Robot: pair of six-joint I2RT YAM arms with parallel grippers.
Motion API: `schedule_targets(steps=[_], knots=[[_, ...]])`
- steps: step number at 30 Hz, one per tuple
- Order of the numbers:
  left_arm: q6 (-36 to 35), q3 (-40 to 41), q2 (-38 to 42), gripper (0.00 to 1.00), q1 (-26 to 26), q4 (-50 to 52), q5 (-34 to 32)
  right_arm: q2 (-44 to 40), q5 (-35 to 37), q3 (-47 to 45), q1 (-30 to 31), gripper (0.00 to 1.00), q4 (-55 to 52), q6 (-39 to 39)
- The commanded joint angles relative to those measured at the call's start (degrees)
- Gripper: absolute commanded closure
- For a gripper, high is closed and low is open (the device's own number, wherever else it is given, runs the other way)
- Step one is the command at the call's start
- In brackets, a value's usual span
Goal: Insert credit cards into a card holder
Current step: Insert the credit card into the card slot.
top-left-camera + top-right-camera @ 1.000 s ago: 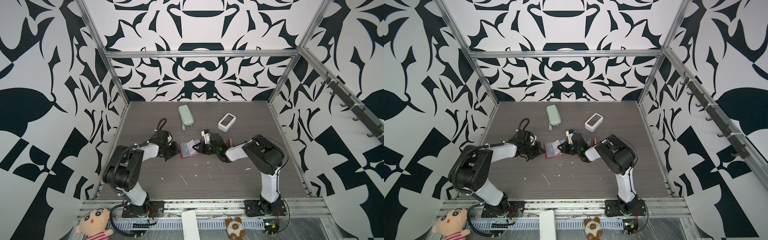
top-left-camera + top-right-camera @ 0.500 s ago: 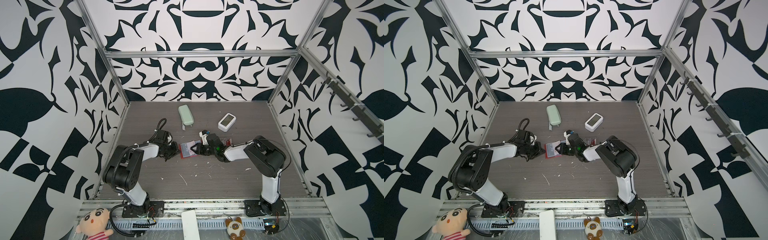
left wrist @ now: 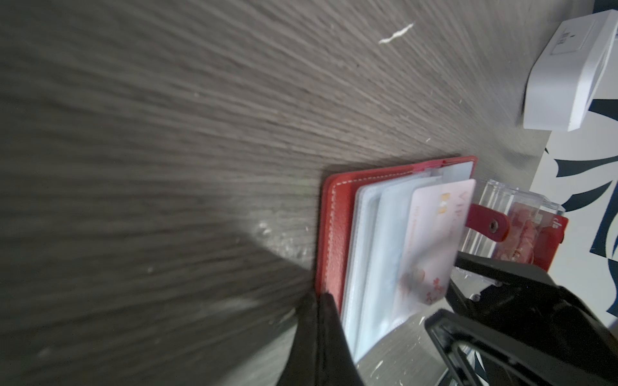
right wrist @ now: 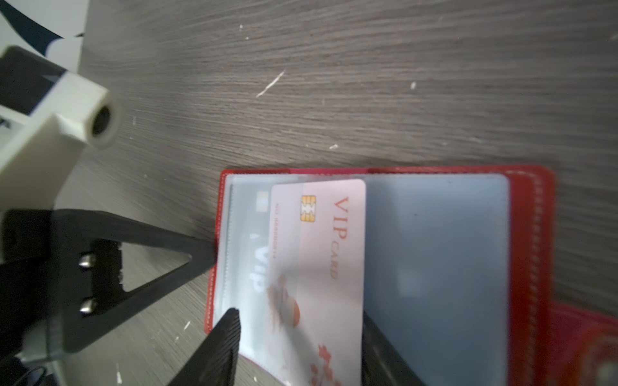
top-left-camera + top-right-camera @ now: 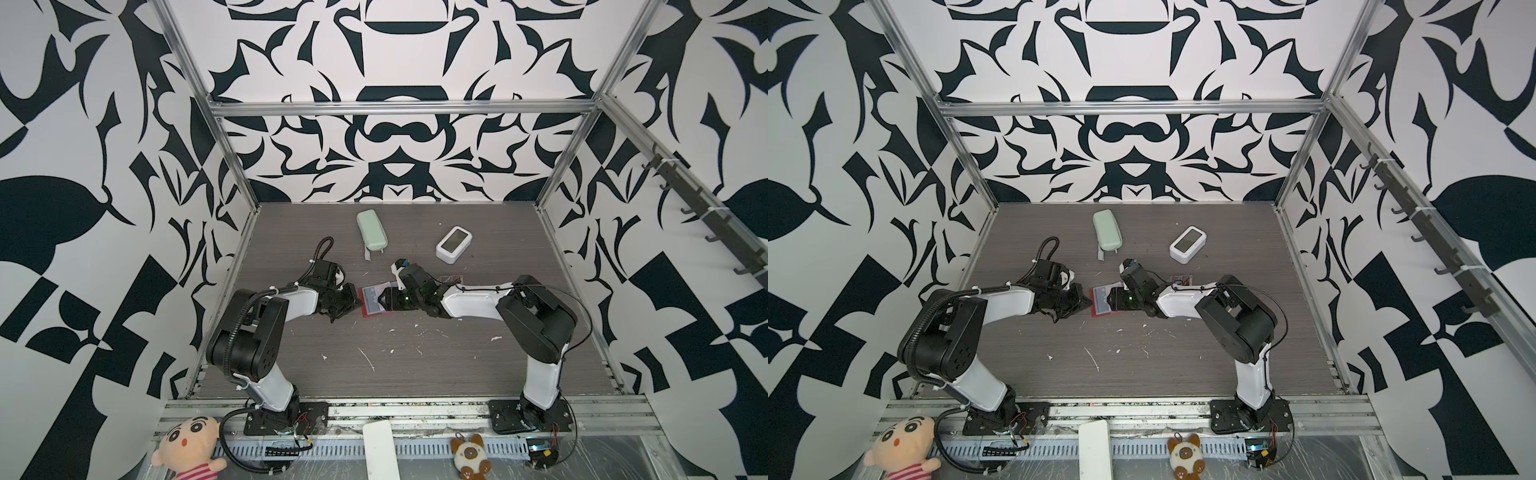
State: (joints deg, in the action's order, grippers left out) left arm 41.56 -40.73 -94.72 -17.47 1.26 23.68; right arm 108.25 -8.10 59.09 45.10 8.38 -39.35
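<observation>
Right jaws newly apart; card (image 4: 331,254) between

The card holder (image 4: 531,234) is showing red leather-look grain with white stitching; its sleeves (image 4: 434,250) are gleaming as clear smooth plastic, the pink card (image 4: 334,250) is looking glossy, the table (image 4: 368,83) is showing matt grey wood grain

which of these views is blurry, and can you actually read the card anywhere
Left wrist view: table grain streaks with motion blur and the pink card is smeared, lettering faint. Right wrist view: sharper, "VIP CARD" reads, though the card's flowered end and the right hand go soft. Both top views: crisp, evenly lit, but the card holder is too small for text.
</observation>
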Motion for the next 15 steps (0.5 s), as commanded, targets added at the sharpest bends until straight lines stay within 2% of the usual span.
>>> schedule_targets(steps=[1, 2, 3, 7, 11, 15], knots=[[-0.69, 1.49, -2.55, 1.0, -0.05, 3.86, -2.07, -1.38, 4.89, 1.63, 0.24, 0.36, -8.94, 2.51], [-0.69, 1.36, -2.58, 1.0, -0.05, 3.75, -2.02, -1.42, 5.23, 1.94, 0.33, 0.34, -9.5, 2.8], [-0.78, 1.42, -2.64, 1.0, -0.09, 3.82, -1.97, -1.46, 5.6, 2.37, 0.38, 0.28, -10.33, 2.9], [-0.87, 1.22, -2.85, 1.0, -0.05, 3.85, -1.9, -1.72, 6.43, 3.31, 0.6, 0.26, -11.79, 3.7], [-1.04, 1.03, -3.06, 1.0, -0.09, 4.14, -1.8, -2.03, 6.52, 4.94, 0.6, 0.27, -13.33, 4.91], [-1.22, 0.9, -3.12, 1.0, -0.1, 4.28, -1.63, -1.9, 5.93, 7.17, 0.6, 0.32, -15.49, 6.86]])
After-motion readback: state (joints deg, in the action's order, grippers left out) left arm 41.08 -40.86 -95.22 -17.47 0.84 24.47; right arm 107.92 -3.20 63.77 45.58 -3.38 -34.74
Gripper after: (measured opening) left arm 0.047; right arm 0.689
